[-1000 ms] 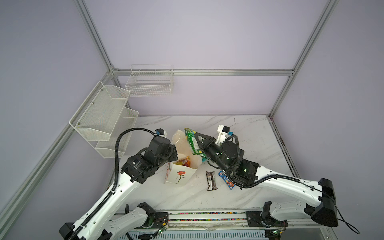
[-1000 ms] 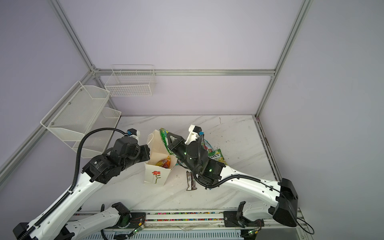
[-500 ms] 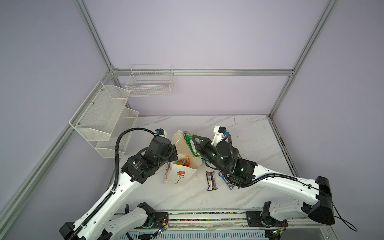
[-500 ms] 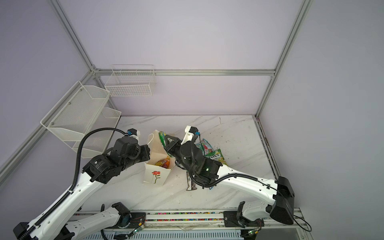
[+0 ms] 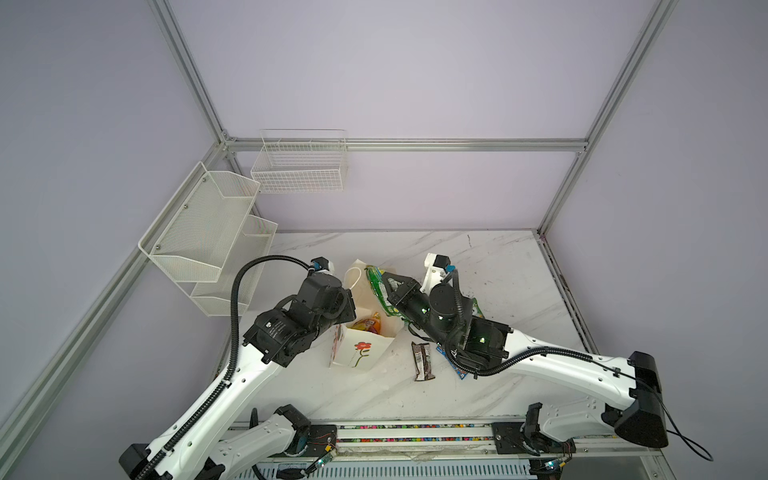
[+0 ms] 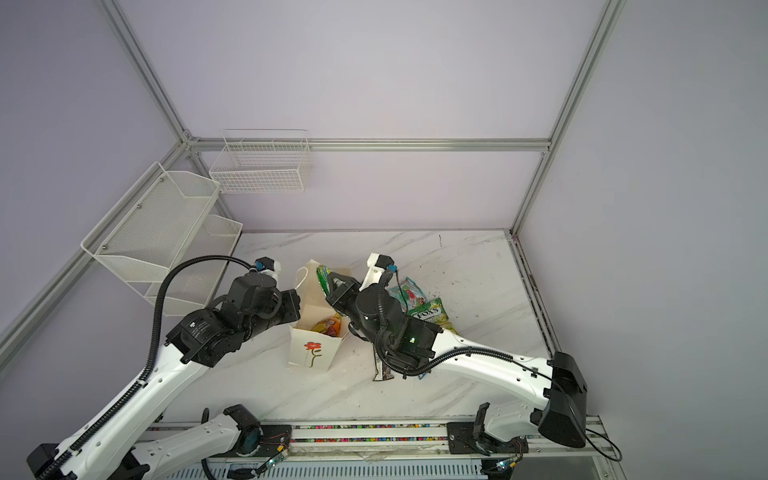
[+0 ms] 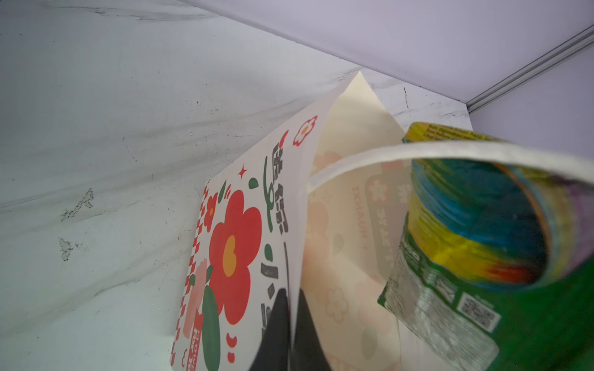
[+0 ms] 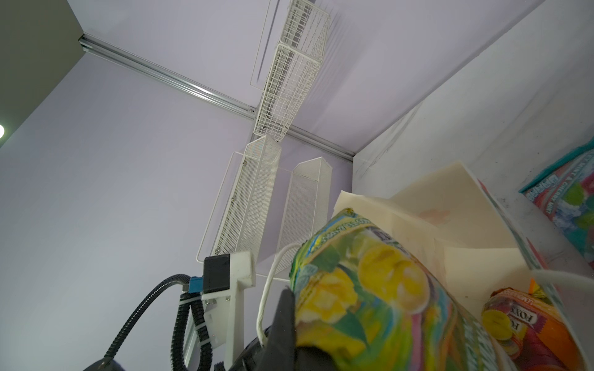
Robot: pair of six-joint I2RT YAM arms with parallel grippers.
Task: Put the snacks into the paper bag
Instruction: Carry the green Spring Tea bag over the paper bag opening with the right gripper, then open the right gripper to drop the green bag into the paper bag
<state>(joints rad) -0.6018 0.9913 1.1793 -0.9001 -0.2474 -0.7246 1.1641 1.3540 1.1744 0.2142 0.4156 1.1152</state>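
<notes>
The paper bag [image 5: 360, 353] [image 6: 311, 353] stands open at mid-table, cream with a red flower. My left gripper [image 7: 291, 290] is shut on its left wall [image 7: 244, 225], one finger outside and one inside. My right gripper [image 5: 388, 284] is shut on a green FOX'S pouch [image 5: 376, 286] [image 6: 323, 277] [image 8: 369, 282], held tilted over the bag's mouth beside a white cord handle [image 7: 418, 152]. An orange FOX'S pouch [image 5: 368, 323] [image 8: 527, 324] lies inside the bag. On the table to the right lie a dark brown bar [image 5: 422, 359], a blue packet [image 5: 455, 368] mostly under the right arm, a green pouch [image 6: 430, 316] and a teal pouch [image 6: 409, 293].
A white wire basket [image 5: 299, 166] hangs on the back wall. A two-tier mesh rack [image 5: 208, 232] is fixed to the left wall above the table's left edge. Aluminium frame posts [image 5: 557, 199] mark the corners. The right arm's forearm [image 5: 540, 365] crosses the front right of the table.
My right gripper has moved the green pouch only slightly, still over the bag's mouth. The left gripper and the bag have stayed in place.
</notes>
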